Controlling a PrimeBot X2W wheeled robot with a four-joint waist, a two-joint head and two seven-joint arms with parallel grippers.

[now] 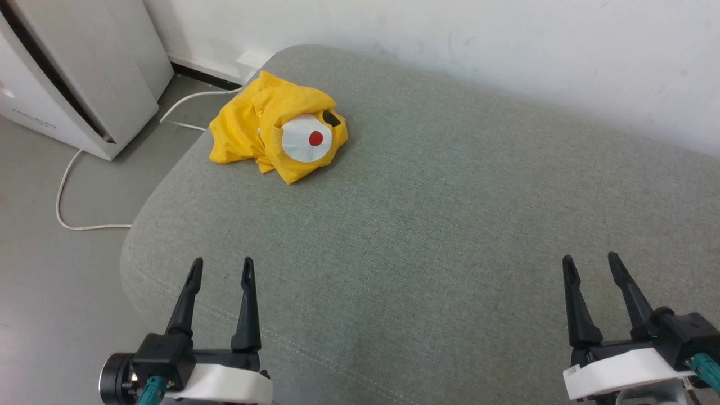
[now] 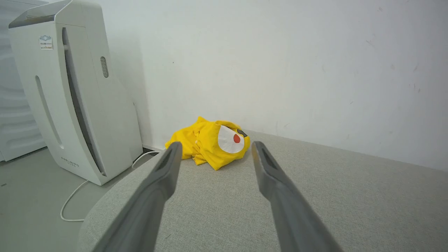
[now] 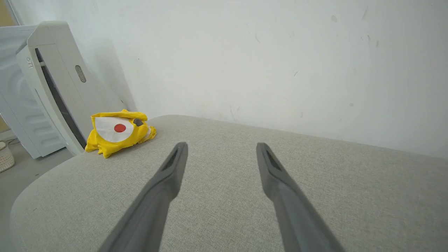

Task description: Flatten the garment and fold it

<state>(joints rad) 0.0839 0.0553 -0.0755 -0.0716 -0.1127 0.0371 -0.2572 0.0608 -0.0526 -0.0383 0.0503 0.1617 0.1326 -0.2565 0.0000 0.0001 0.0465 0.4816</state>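
Observation:
The garment (image 1: pixel 270 126) is a bright yellow heap, crumpled at the far left corner of a grey-green cushioned surface (image 1: pixel 427 236). A white patch with a red dot and a black mark faces up on it. The same heap (image 2: pixel 210 141) lies ahead in the left wrist view, and the garment (image 3: pixel 117 132) sits far to the left in the right wrist view. My left gripper (image 1: pixel 222 269) is open near the front left, well short of the garment. At the front right my right gripper (image 1: pixel 590 263) stands open with nothing between its fingers.
A white floor appliance (image 1: pixel 84 73) stands on the grey floor to the left, with a white cable (image 1: pixel 73 185) running from it along the cushion's edge. A white wall (image 1: pixel 450 39) runs close behind the cushioned surface. A woven basket edge (image 3: pixel 6 155) shows on the floor.

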